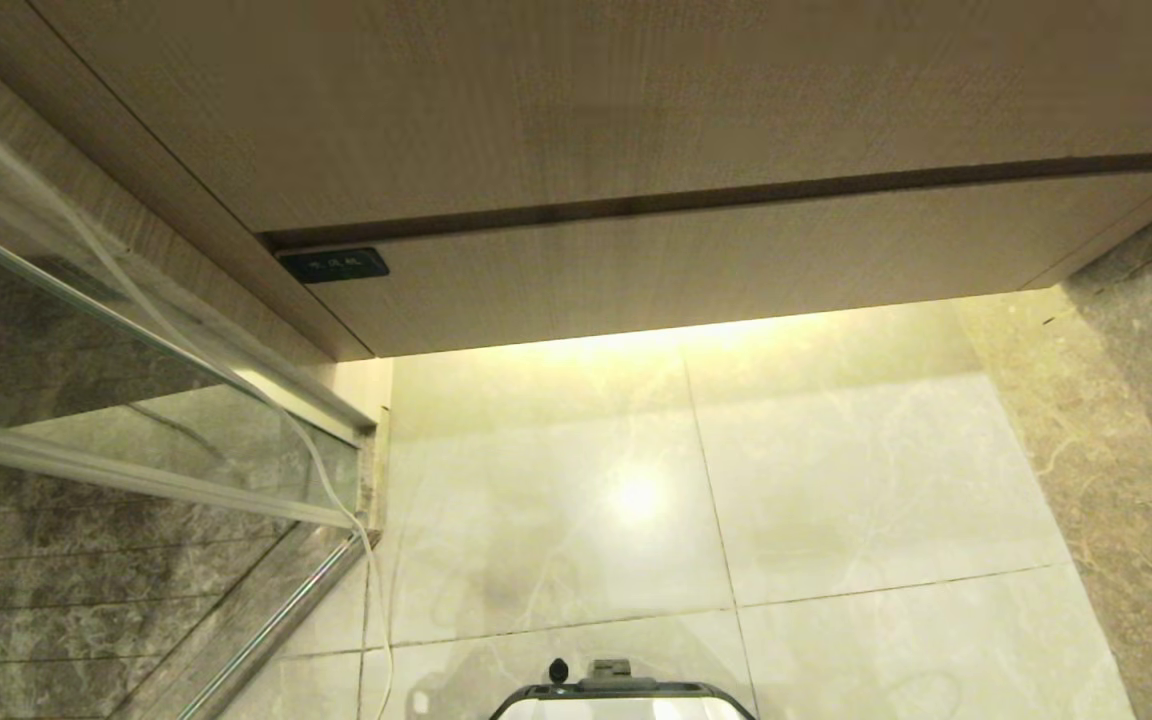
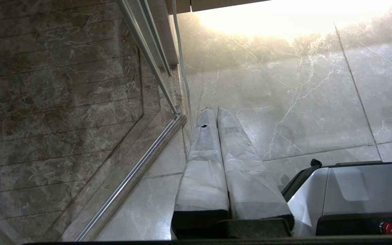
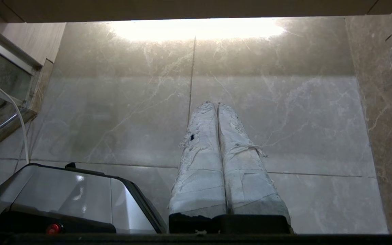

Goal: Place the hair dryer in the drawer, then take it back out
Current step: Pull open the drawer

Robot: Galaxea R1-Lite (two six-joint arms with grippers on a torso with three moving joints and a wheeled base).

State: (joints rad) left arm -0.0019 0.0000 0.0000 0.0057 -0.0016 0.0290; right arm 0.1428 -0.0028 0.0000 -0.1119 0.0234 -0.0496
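The drawer (image 1: 716,275) is the wide, shallow wood-grain front below the taller panel, closed, with a small dark label (image 1: 333,265) at its left corner. The hair dryer is out of view. Neither arm shows in the head view. My left gripper (image 2: 215,109) hangs shut over the floor tiles beside the glass door, its white-wrapped fingers (image 2: 202,163) pressed together with nothing between them. My right gripper (image 3: 215,103) is likewise shut and empty above the pale tiles, pointing toward the cabinet.
A taller plain wood-grain panel (image 1: 576,100) sits above the drawer. A glass shower door with metal rail (image 1: 136,470) and a white cord (image 1: 331,480) stand at the left. A dark stone wall (image 1: 1146,400) bounds the right. My base (image 1: 621,700) shows at the bottom.
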